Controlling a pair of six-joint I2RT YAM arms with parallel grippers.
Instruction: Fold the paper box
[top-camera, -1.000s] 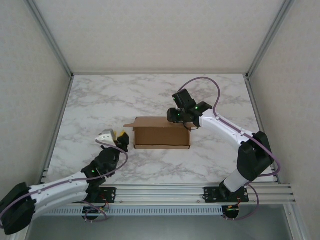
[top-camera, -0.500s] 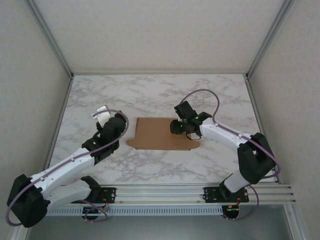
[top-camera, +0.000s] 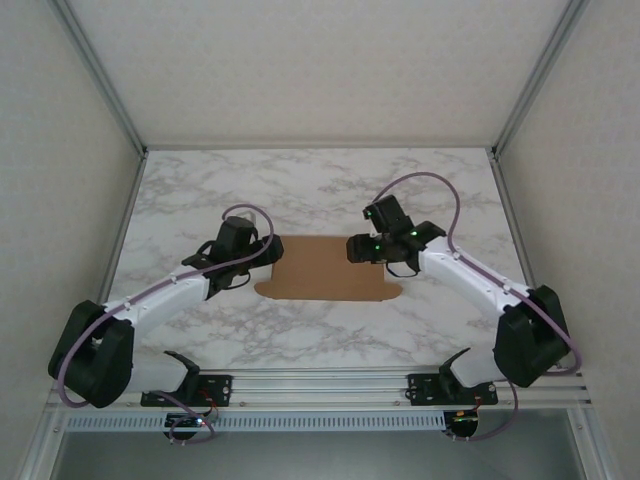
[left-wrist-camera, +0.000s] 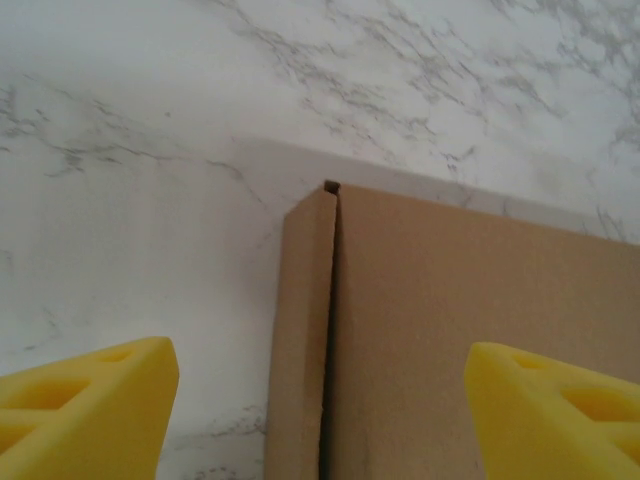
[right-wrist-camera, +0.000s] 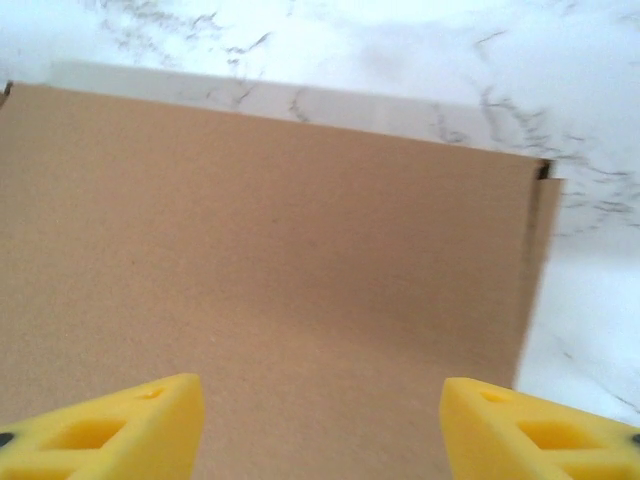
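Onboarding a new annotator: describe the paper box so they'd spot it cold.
On the white marble table, near its middle, the paper box lies between the left arm and the right arm. It is a brown cardboard box, its lid folded over the top, with a rounded tab at each near corner, the only brown thing amid black-and-white arms and pale marble.

Left wrist: box (left-wrist-camera: 450, 320) runs off frame right of and below left claw (left-wrist-camera: 320, 405); both fingers (left-wrist-camera: 90, 400) cropped at bottom. Right wrist: box blurred, cut off left of and below right claw (right-wrist-camera: 320, 420); its fingers cropped too. Top: box edge under each claw hidden; jaw gaps too small to read.
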